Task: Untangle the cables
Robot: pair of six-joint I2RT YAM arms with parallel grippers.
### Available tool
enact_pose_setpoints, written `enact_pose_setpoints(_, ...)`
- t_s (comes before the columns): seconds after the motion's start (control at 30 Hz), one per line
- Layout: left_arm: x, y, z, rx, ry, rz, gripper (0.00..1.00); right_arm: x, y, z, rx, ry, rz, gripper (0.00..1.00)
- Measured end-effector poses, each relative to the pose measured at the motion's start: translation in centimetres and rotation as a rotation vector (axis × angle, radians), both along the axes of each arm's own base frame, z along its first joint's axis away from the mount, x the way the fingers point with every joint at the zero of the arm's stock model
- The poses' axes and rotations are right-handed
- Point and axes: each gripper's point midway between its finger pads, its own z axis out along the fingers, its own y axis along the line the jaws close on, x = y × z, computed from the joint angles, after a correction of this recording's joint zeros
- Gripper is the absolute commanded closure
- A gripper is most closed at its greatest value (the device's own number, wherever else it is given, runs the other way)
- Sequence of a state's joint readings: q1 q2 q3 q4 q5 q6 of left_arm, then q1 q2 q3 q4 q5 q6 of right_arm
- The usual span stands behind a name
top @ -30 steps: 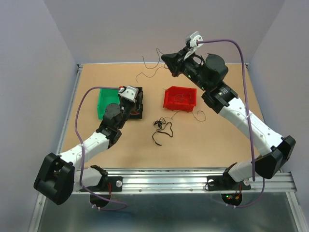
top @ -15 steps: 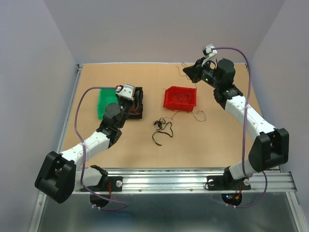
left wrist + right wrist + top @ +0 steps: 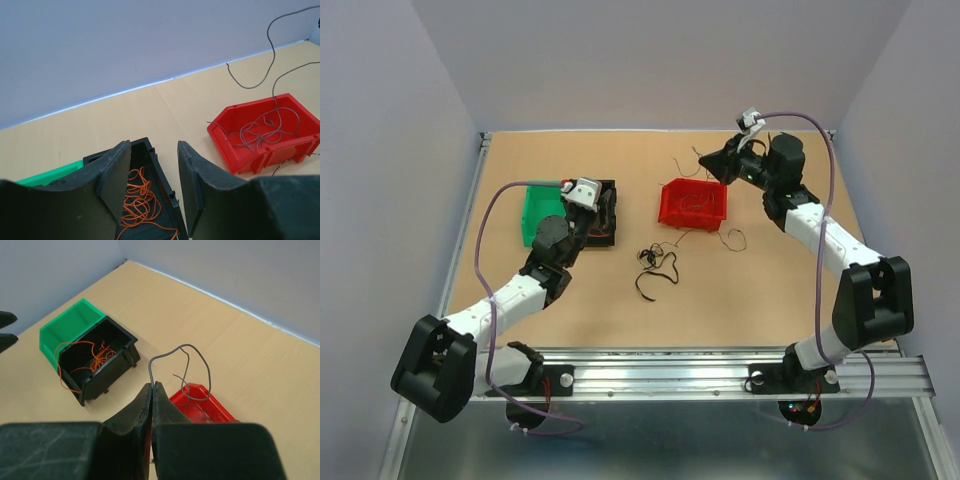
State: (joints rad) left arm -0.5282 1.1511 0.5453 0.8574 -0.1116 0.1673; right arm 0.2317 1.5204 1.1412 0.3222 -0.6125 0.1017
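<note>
Nearest me, a loose knot of black cables (image 3: pixel 658 268) lies on the worktop (image 3: pixel 760 290), and neither hand touches it. My left hand (image 3: pixel 153 150) hangs spread and empty over the black bin (image 3: pixel 107 377), where the orange cable (image 3: pixel 140 200) lies coiled. Farther out, my right hand (image 3: pixel 151 386) is pressed together, pinching a grey cable (image 3: pixel 185 345) above the red bin (image 3: pixel 236 156). That strand is thin and springy. It may slip my pinch, or its tail may snag the strands in the bin and drag them out.

Cable tangle (image 3: pixel 658 268) on table (image 3: pixel 760 290), before paired bins (image 3: pixel 536 208) left, lone bin (image 3: pixel 672 216) right
</note>
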Motion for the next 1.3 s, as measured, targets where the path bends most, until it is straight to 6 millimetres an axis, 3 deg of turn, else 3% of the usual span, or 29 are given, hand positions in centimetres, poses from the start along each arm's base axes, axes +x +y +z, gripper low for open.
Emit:
enact_pose_setpoints(0.27, -0.1, -0.1, 0.2, -0.001, -0.005, -0.011, 0.47, -0.1, -0.7, -2.1, -0.043, 0.028, -0.012, 1.00)
enact_pose_setpoints(0.37, -0.2, -0.4, 0.3, 0.004, -0.014, -0.026, 0.47, 0.1, -0.9, -4.9, -0.107, 0.133, -0.007, 0.99)
enact_pose_setpoints(0.5, -0.1, -0.7, 0.1, 0.017, -0.016, -0.040, 0.47, 2.1, -0.8, -7.4, -0.196, 0.233, 0.007, 1.00)
enact_pose_setpoints(0.7, 0.1, -1.1, -1.0, 0.043, 0.005, -0.055, 0.47, 1.3, -1.9, -11.2, -0.292, 0.370, -0.009, 0.99)
enact_pose_setpoints(0.83, 0.1, -1.1, -1.0, 0.048, 0.004, -0.055, 0.47, 3.2, -2.0, -13.7, -0.337, 0.426, -0.030, 0.99)
enact_pose_setpoints(0.97, 0.1, -1.1, -1.0, 0.049, 0.003, -0.055, 0.47, 4.4, -1.8, -18.2, -0.420, 0.521, -0.070, 0.99)
enact_pose_setpoints(1.13, 0.1, -1.1, -1.0, 0.052, 0.002, -0.055, 0.47, 3.9, -0.6, -23.6, -0.553, 0.623, -0.104, 0.99)
enact_pose_setpoints(1.3, 0.1, -1.3, -1.2, 0.065, 0.000, -0.068, 0.47, 5.2, -0.2, -25.3, -0.647, 0.639, -0.155, 1.00)
